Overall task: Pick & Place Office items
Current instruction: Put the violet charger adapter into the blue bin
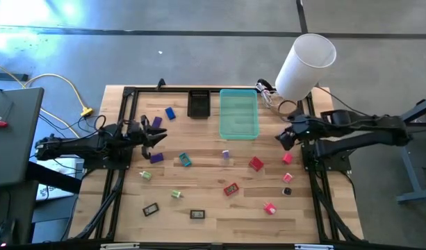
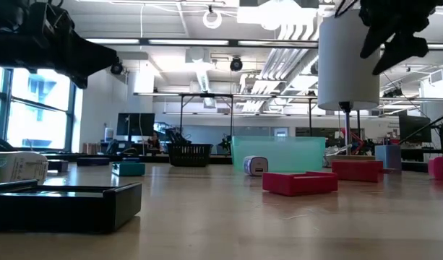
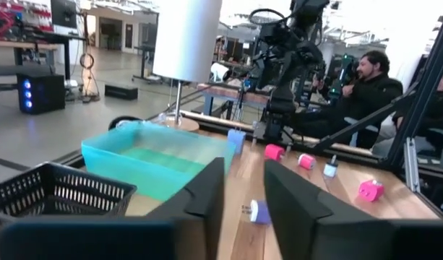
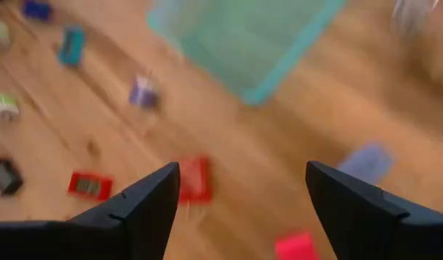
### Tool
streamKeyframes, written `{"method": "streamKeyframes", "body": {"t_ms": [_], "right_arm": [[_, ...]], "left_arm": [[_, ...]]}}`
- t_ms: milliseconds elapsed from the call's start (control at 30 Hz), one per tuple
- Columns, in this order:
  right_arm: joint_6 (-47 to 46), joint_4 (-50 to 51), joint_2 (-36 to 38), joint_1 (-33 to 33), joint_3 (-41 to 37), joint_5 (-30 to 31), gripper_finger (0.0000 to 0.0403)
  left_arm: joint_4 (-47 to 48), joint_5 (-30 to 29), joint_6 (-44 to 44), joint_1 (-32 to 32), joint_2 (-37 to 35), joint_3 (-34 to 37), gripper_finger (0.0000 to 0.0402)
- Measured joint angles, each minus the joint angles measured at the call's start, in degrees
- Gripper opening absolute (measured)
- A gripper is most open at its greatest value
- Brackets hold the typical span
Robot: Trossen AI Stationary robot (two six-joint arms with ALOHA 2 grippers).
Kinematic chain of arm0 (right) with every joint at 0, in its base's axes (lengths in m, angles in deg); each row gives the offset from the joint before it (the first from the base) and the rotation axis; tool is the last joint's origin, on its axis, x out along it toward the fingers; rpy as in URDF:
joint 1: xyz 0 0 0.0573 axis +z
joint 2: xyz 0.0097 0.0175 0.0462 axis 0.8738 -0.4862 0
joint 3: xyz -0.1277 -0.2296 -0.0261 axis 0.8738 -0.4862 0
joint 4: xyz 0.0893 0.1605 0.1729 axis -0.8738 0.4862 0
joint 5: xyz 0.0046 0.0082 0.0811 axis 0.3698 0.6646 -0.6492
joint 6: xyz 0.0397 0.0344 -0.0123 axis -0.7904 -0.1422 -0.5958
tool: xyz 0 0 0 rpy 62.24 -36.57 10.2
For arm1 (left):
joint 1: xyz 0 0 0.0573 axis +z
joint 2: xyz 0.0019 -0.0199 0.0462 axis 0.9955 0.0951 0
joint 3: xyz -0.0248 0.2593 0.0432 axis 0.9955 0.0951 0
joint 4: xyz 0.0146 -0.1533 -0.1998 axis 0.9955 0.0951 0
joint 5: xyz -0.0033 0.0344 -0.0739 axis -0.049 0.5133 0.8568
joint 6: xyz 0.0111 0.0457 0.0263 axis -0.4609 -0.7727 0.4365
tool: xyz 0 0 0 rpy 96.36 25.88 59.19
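Several small office items lie scattered on the wooden table (image 1: 213, 226): a blue piece (image 1: 170, 112), a purple one (image 1: 156, 157), a teal one (image 1: 185, 160), red ones (image 1: 256, 163) (image 1: 231, 188), pink ones (image 1: 287, 158) (image 1: 269, 207), and black ones (image 1: 151, 208). My left gripper (image 1: 159, 134) hovers at the left, pointing level across the table; a narrow gap shows between its fingers (image 3: 244, 206). My right gripper (image 1: 285, 139) hangs above the right side, slanting down. Its fingers stand wide apart with nothing between them (image 4: 243, 202), above the table.
A translucent teal tray (image 1: 238, 113) and a small black tray (image 1: 199, 104) stand at the far middle. A white cylinder on a stand (image 1: 306, 64) rises at the far right corner. A person (image 3: 369, 87) sits beyond the table.
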Motion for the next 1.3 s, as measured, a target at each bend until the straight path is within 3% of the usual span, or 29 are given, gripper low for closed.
{"method": "streamKeyframes", "body": {"t_ms": [100, 233, 433, 600, 867, 1300], "right_arm": [[-1.61, 3.5, -2.01, -2.28, -0.04, -5.54, 0.0287], [-1.67, 7.5, -5.07, -4.99, -0.04, -6.71, 0.0286], [-11.81, 13.24, -9.14, -9.19, -0.04, 1.14, 0.0286], [-14.92, 16.64, -13.24, -14.02, -0.04, 1.41, 0.0286], [-16.01, 15.54, -20.68, -19.55, -0.04, -0.59, 0.0286], [-16.46, 10.57, -30.41, -19.88, 0.01, -1.95, 0.0286]], "left_arm": [[-0.71, 0.0, -1.24, 0.0, 1.48, -0.01, 0.0136], [-3.23, 0.0, -2.11, 0.02, 3.22, -0.02, 0.0152], [-6.22, -0.32, -2.19, 0.04, 5.33, -0.02, 0.0154], [-8.57, -3.17, -2.18, 0.04, 7.09, -0.02, 0.0154], [-9.31, -3.3, -0.36, 0.04, 9.12, -0.02, 0.0154], [-9.24, -2.05, 1.73, 0.02, 10.75, -0.02, 0.0154]]}}
